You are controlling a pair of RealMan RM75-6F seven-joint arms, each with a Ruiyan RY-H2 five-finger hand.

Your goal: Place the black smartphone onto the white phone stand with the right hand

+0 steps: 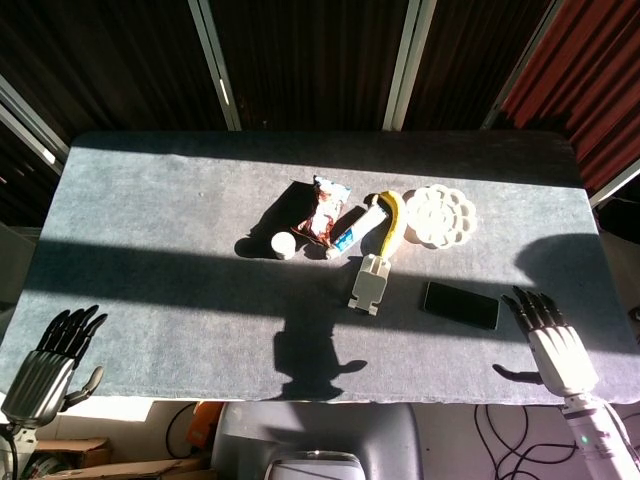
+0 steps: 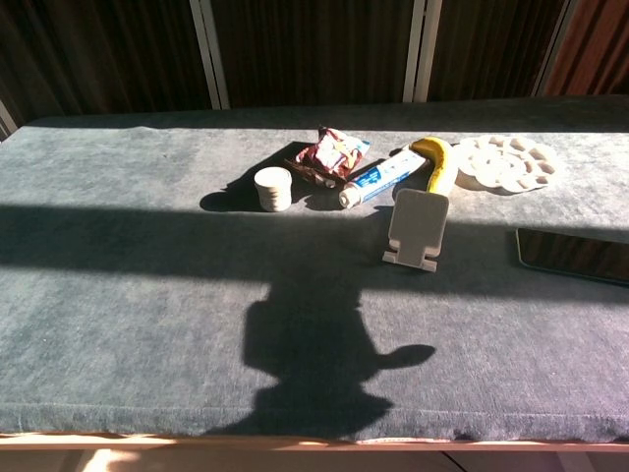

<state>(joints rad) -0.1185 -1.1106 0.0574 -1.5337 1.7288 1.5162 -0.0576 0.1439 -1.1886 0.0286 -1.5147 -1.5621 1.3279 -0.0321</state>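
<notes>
Grey cloth covers the long table (image 1: 150, 220), crossed by bands of sun and shadow. Two robot hands show in the head view only, both low at the near edge: the left hand (image 1: 48, 365) off the near left corner, the right hand (image 1: 556, 345) over the near right part of the table, each with its fingers spread wide and holding nothing. One black smartphone (image 1: 461, 304) lies flat on the table just left of the right hand and apart from it; in the chest view it is cut off by the right edge of the frame. One white phone stand (image 1: 369, 283) sits near the phone's left, bare. Behind it lies one round white palette (image 1: 441, 216) with wells, one banana (image 1: 392, 222), one toothpaste tube (image 1: 356, 229) in white and blue whose lettering is too small to read, one red snack packet (image 1: 325, 211) with print I cannot make out, and one small white round jar (image 1: 284, 245) standing by itself to the left.
</notes>
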